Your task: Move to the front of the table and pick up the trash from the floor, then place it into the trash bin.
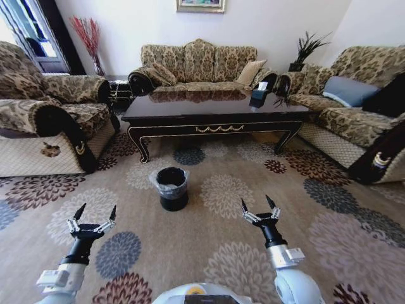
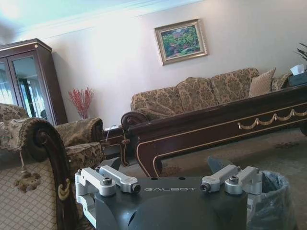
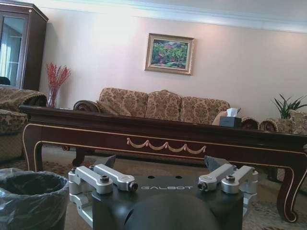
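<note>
The coffee counter (image 1: pixel 215 114) stands at 12 o'clock across the floral carpet (image 1: pixel 221 247). The black lined trash bin (image 1: pixel 171 188) sits on the carpet before the counter's front apron, toward 11 o'clock. Left tool (image 1: pixel 95 213) at 8 o'clock and right tool (image 1: pixel 259 204) at 4 o'clock both hover released, fingers spread, grasping nothing.

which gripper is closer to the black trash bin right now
Left, narrowly. The left gripper hangs open over the carpet to the robot's left of the trash bin; the right gripper, also open, is somewhat farther off on the bin's other side. Neither touches it.
</note>
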Motion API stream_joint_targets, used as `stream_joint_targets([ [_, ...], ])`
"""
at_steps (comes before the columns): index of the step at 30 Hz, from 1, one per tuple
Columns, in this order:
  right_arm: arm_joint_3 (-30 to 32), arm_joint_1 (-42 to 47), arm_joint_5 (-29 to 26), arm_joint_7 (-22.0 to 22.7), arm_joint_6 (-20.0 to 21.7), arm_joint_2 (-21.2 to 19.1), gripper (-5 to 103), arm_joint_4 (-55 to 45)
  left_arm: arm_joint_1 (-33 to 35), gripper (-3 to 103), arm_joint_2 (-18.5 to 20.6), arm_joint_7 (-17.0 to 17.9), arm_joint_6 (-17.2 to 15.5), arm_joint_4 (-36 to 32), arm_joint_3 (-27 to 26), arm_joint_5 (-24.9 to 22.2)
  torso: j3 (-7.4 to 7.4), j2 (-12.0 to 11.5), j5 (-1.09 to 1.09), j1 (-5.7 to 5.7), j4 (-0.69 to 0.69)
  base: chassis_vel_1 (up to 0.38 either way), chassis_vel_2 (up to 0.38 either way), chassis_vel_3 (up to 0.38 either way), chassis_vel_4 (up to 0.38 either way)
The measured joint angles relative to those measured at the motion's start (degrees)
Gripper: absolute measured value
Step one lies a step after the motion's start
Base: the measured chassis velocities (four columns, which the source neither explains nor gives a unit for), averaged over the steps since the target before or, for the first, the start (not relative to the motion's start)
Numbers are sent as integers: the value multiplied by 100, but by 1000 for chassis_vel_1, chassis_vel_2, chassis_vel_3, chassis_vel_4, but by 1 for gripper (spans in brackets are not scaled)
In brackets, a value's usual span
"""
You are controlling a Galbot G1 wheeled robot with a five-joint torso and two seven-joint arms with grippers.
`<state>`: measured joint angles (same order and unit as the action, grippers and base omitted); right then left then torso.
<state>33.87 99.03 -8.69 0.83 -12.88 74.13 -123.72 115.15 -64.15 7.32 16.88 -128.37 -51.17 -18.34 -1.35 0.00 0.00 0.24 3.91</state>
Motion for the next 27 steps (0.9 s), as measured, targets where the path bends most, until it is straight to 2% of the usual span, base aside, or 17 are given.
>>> stream_joint_targets([
  [27, 0, 2, 0, 0, 2, 0, 100, 0, 0, 100, 0, 0, -1, 1, 0, 0, 1, 0, 1, -1, 0, 232, -228, -231, 231],
])
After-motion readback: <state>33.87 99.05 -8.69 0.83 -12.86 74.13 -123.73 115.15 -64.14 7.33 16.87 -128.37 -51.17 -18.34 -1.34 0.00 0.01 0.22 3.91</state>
